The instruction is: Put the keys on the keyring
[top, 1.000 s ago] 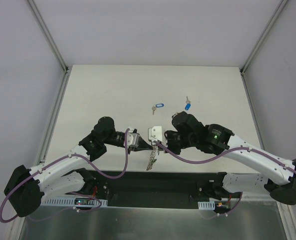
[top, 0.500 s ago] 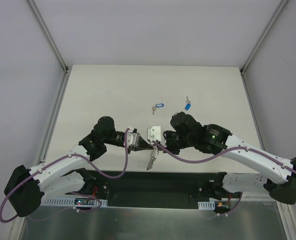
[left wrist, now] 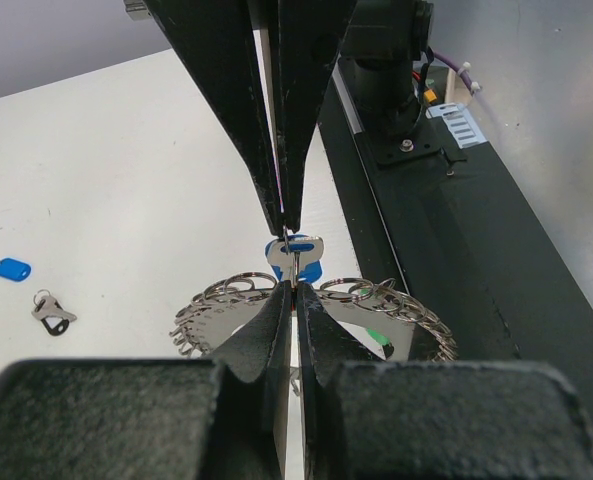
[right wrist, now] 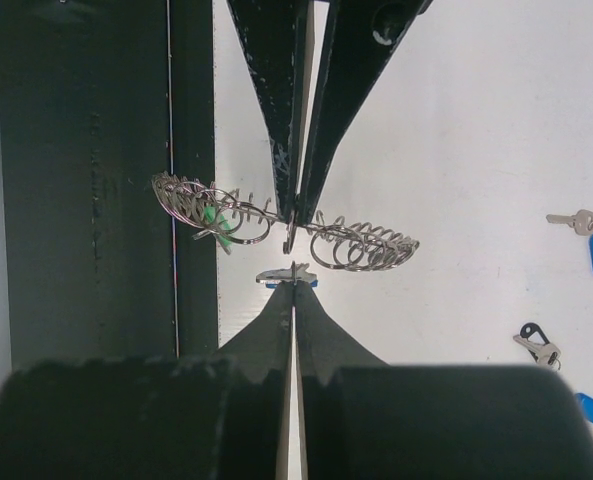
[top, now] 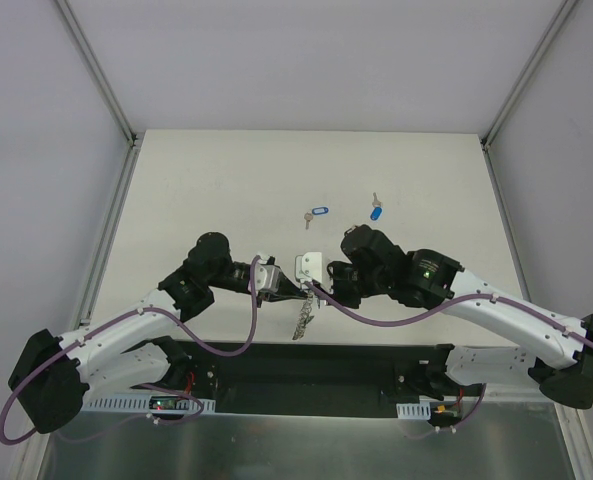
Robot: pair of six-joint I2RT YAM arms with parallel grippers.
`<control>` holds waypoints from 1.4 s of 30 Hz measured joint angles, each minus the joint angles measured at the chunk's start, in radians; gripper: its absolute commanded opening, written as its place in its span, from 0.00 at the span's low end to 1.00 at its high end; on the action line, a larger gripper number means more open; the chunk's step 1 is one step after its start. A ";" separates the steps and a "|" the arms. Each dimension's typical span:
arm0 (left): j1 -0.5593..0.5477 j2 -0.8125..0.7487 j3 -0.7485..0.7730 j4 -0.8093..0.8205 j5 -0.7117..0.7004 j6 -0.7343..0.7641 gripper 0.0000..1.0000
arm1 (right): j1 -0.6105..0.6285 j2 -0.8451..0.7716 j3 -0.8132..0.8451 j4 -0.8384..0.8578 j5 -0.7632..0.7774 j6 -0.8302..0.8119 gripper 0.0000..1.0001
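Note:
My left gripper (left wrist: pixel 294 290) is shut on the rim of the keyring (left wrist: pixel 376 310), a wide grey ring edged with small coils and with a green spot inside. It hangs below both grippers in the top view (top: pixel 303 318). My right gripper (right wrist: pixel 293 285) is shut on a small silver key with a blue tag (right wrist: pixel 288 277), held just short of the keyring (right wrist: pixel 356 245). The two grippers meet tip to tip near the table's front edge, left gripper (top: pixel 294 290) and right gripper (top: pixel 316 288). Two blue-tagged keys (top: pixel 319 213) (top: pixel 376 211) lie farther back. A dark-grey-tagged key (right wrist: pixel 531 340) lies on the table.
The black base rail (top: pixel 306 365) runs along the table's near edge right below the grippers. Metal frame posts (top: pixel 111 210) stand along the table's sides. The loose keys lie on the white tabletop (top: pixel 236 190) behind the right arm.
The right gripper has edged slightly left toward the left gripper. The keyring has hardly moved.

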 measured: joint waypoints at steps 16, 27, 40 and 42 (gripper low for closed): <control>0.000 0.011 0.000 0.000 0.000 -0.002 0.00 | 0.000 0.000 -0.004 0.021 0.005 0.000 0.01; 0.000 0.011 0.000 0.000 0.000 -0.007 0.00 | 0.000 -0.002 -0.005 0.021 -0.005 0.001 0.01; 0.000 0.023 0.000 0.001 0.000 -0.009 0.00 | 0.000 -0.026 -0.006 0.021 -0.005 0.000 0.01; 0.000 0.024 0.000 0.001 0.000 -0.013 0.00 | 0.000 -0.026 -0.006 0.021 -0.005 0.000 0.01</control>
